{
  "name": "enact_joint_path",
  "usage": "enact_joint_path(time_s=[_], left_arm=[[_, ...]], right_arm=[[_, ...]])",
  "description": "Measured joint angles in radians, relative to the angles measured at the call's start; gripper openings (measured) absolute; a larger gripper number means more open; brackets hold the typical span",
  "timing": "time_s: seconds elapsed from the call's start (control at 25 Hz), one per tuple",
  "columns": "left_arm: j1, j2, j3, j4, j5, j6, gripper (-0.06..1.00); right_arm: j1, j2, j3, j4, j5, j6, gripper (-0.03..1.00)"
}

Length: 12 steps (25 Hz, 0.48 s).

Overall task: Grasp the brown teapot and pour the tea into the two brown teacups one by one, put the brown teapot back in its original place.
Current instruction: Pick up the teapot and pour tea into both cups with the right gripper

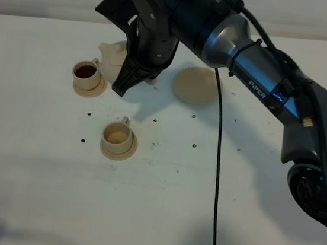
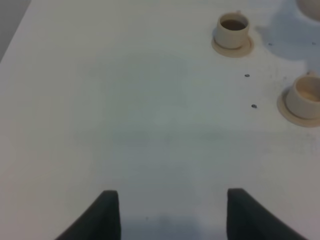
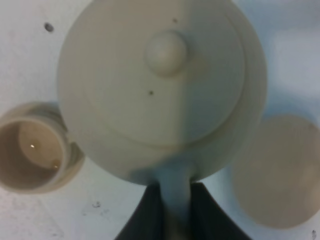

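Right wrist view is showing the right pincer (image 3: 176,194) clenching the teapot (image 3: 160,90) by its handle, a cup (image 3: 32,150) and wide saucer (image 3: 280,170) flanking the teapot; left pincer (image 2: 172,196) is hanging released.

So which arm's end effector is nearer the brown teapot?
Right. The right end effector grips the brown teapot by its handle; the left end effector hangs open over the table, away from it.
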Motion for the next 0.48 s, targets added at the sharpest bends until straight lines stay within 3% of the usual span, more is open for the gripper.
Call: enact_joint_path(time_s=[0.24, 0.48], left_arm=[[0.0, 0.0, 0.0, 0.0, 0.0, 0.0, 0.47], [0.0, 0.0, 0.0, 0.0, 0.0, 0.0, 0.47]], right_arm=[[0.0, -0.09, 0.173, 0.012, -0.016, 0.019, 0.12], [0.0, -0.256, 0.49, -0.002, -0.198, 0.063, 0.12]])
